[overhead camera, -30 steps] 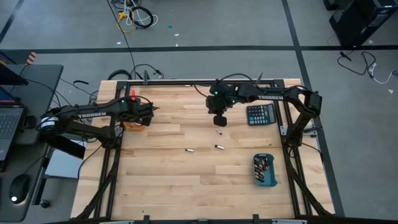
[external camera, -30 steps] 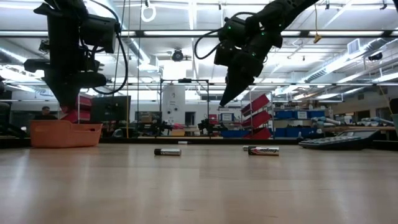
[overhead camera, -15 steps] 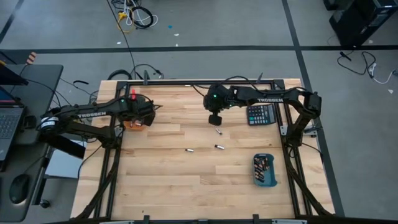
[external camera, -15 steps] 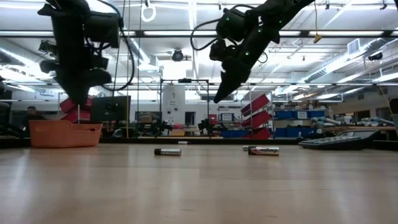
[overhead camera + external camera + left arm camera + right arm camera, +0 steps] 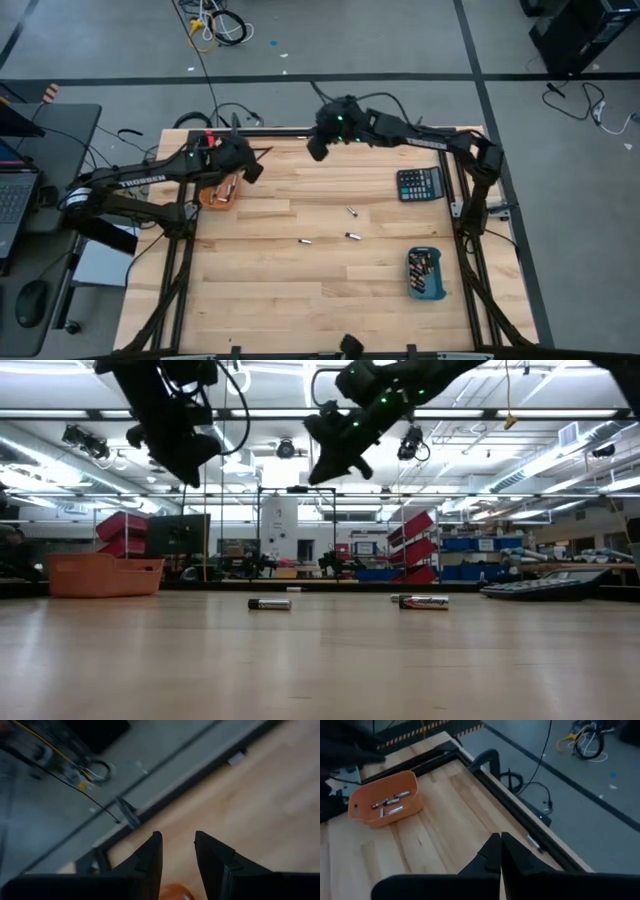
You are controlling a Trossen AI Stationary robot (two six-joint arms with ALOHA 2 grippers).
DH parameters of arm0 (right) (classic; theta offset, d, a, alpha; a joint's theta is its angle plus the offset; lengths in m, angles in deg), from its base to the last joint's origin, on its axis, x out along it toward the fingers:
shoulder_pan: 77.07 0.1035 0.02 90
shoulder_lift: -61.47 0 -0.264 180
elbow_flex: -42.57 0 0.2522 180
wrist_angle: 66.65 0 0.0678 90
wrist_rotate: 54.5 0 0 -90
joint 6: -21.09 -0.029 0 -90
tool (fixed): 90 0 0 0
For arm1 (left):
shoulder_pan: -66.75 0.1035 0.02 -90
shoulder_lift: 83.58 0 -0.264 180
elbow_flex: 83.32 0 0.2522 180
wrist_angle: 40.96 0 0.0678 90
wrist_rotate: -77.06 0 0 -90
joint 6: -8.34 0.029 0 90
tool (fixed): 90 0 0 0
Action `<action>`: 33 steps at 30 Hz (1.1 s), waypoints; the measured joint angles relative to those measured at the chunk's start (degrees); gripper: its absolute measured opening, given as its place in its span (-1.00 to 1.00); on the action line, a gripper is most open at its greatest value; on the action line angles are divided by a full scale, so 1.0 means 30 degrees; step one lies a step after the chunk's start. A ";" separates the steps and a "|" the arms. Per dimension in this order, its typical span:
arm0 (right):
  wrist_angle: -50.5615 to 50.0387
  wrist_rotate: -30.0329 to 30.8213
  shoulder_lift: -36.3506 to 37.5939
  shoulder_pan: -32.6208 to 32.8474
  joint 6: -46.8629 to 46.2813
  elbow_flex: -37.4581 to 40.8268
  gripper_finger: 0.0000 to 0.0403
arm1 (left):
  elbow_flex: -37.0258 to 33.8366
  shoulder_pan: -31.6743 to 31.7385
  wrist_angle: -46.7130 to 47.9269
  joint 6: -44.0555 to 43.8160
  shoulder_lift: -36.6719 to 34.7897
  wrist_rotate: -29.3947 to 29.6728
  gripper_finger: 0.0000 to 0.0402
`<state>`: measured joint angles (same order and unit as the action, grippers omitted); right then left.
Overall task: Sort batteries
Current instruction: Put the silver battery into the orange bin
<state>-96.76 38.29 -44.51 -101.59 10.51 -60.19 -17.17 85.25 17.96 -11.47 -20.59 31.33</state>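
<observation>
Three loose batteries lie on their sides mid-table (image 5: 351,211), (image 5: 305,241), (image 5: 352,236); the low view shows two of them (image 5: 268,603), (image 5: 423,601). More batteries lie in the orange tray (image 5: 218,193) (image 5: 385,800) and in the blue tray (image 5: 425,272). My left gripper (image 5: 247,166) (image 5: 177,847) hangs open, high above the table just right of the orange tray, holding nothing. My right gripper (image 5: 318,142) (image 5: 498,844) is shut and raised near the far edge, with nothing visible between its fingers.
A black calculator (image 5: 418,183) lies near the right edge, beyond the blue tray. The table's dark frame rail (image 5: 485,775) runs along the far edge below my right gripper. Bare wood stretches across the near half.
My left gripper has lifted out of the orange tray, climbed high and drifted toward the right. My right gripper has risen from above the loose batteries and swung toward the far edge and leftward, tipping more level. The batteries have not moved.
</observation>
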 joint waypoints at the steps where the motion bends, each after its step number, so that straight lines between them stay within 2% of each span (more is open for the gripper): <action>1: -0.0217 -0.0097 -0.0478 -0.0145 0.0078 -0.0504 -1.00 | 0.0112 -0.0005 0.0041 0.0046 -0.0017 0.0554 -0.44; 5: -0.0386 -0.0897 -0.2529 -0.0287 0.0392 -0.2392 -1.00 | 0.0276 0.0101 0.0082 0.0112 -0.0209 0.2457 -0.44; 9: -0.0314 -0.2115 -0.3502 -0.0185 0.0316 -0.3234 -1.00 | 0.0274 0.0250 0.0330 0.0661 -0.0455 0.2741 -0.44; 13: -0.1066 -0.3499 -0.4039 0.0286 -0.2124 -0.3189 -1.00 | 0.0267 0.0337 0.0360 0.1302 -0.0670 0.2812 -0.44; 16: -0.0395 -0.3032 -0.4393 0.0507 -0.5438 -0.3128 -1.00 | 0.0253 0.0337 0.0276 0.1784 -0.0695 0.3081 -0.44; 18: -0.0104 -0.3528 -0.4593 0.0154 -0.6984 -0.3662 -1.00 | 0.0253 0.0337 -0.0010 0.2162 -0.0731 0.3367 -0.44; 21: -0.1554 -0.4603 -0.5519 -0.0952 -0.8505 -0.5183 -1.00 | 0.0253 0.0337 -0.0284 0.2581 -0.0731 0.3407 -0.44; 25: -0.3308 -0.5435 -0.7318 -0.2171 -0.8913 -0.7449 -1.00 | 0.0253 0.0337 -0.0214 0.2541 -0.0731 0.3263 -0.44; 28: -0.3832 -0.7235 -0.8751 -0.2608 -0.8840 -0.9423 -1.00 | 0.0253 0.0337 -0.0196 0.2446 -0.0731 0.3220 -0.44; 33: -0.4511 -0.8355 -1.1018 -0.2779 -0.8764 -1.2483 -0.99 | 0.0253 0.0337 -0.0167 0.2418 -0.0731 0.3164 -0.44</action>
<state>-110.29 13.22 -77.57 -109.93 -15.78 -97.63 -16.42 86.26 17.46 -4.22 -22.79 40.83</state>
